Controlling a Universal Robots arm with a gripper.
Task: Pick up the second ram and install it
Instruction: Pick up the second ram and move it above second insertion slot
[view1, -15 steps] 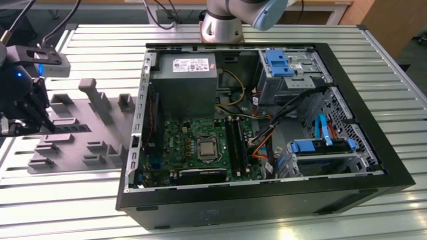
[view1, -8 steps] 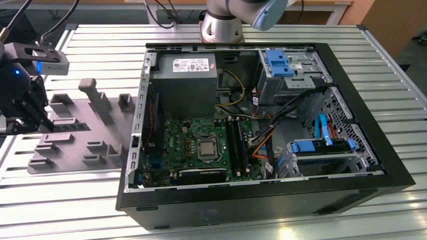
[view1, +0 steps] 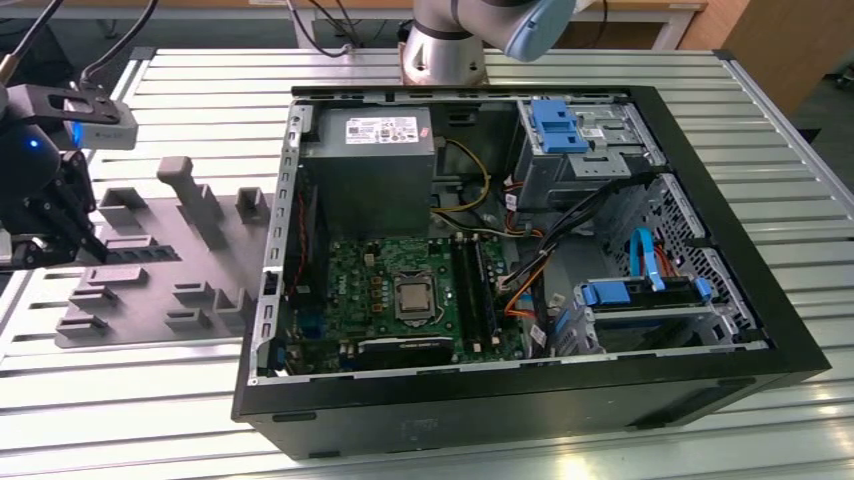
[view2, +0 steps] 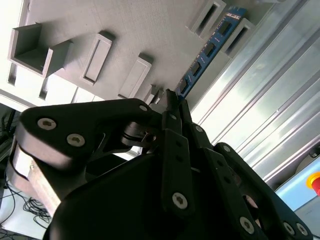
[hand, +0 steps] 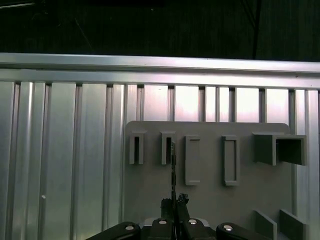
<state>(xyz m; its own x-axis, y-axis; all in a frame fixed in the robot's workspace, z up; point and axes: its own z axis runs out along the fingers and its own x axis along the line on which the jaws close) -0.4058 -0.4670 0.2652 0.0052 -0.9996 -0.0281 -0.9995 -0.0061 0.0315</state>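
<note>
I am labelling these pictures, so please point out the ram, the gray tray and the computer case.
ram (view2: 209, 49): second wrist view, middle of the blue stick.
tray (hand: 210, 200): first wrist view, a bare flat part.
case (view1: 534, 410): exterior view, its black near wall.

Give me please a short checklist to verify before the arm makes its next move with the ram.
1. Hand shut on the second ram: ok, fingers pinch its end in both wrist views.
2. Ram out of the gray holder: not ok, it stands between the slot walls.
3. Computer case open: ok.
4. Free memory slot on the motherboard: cannot tell.
5. Orange cables away from the memory slots: cannot tell, they lie close.
</note>
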